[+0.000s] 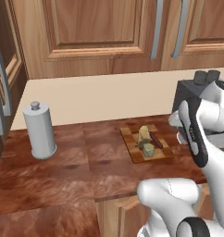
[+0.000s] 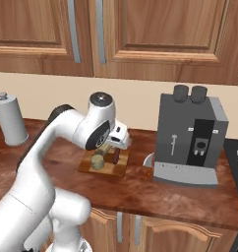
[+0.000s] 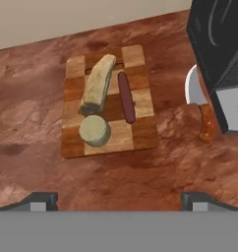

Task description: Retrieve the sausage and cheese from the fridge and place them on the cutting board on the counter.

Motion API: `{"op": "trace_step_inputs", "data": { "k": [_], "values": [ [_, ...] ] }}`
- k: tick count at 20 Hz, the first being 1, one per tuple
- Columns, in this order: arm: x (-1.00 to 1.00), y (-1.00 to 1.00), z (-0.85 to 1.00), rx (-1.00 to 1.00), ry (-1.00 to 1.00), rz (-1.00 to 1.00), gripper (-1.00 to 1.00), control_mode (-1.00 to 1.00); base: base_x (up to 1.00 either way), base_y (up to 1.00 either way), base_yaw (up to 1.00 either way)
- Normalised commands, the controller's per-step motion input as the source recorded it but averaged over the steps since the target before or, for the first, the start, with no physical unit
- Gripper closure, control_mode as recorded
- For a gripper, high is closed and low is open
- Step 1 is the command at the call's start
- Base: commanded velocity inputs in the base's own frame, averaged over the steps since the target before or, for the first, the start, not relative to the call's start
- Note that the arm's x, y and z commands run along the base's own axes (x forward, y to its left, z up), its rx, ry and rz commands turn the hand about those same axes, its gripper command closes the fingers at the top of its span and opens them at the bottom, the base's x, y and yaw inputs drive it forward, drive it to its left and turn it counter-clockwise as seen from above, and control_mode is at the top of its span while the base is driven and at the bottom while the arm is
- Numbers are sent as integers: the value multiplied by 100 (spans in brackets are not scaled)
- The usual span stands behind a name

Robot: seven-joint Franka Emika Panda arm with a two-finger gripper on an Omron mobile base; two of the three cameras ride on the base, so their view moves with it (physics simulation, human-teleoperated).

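The patchwork wooden cutting board (image 3: 109, 101) lay flat on the polished reddish-brown counter (image 3: 37, 118), toward its back edge and just left of the grey coffee machine (image 2: 190, 140). 3 things rested on the board: a pale, rough-crusted bread loaf (image 3: 97, 84) running lengthwise along the left half, a slim dark red sausage (image 3: 126, 97) with rounded ends lying parallel to it on the right half, and a short round puck of yellowish cheese (image 3: 94, 130) at the loaf's near end, close to the board's front edge. The sausage sat just beside the loaf, apart from the cheese. The gripper (image 3: 120, 201) hung above the counter in front of the board, its 2 dark fingertips (image 3: 41, 201) spread wide with nothing between them. A cleaver (image 3: 199, 106) with a curved steel blade and orange-brown handle lay on the counter between the board and the machine. A smooth grey cylindrical paper towel holder (image 1: 39, 131) with a knob on top stood upright near the counter's left end, well apart from the board.
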Motion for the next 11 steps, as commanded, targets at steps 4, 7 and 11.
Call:
{"op": "trace_step_inputs", "data": {
  "k": [4,7,11],
  "values": [
    [-71,18,34,0,-6,3,-100,-100,0,0,0],
    [-55,28,38,0,-4,6,-100,-100,0,0,0],
    [-57,31,43,0,-3,5,-100,-100,0,0,0]
  ]
}}
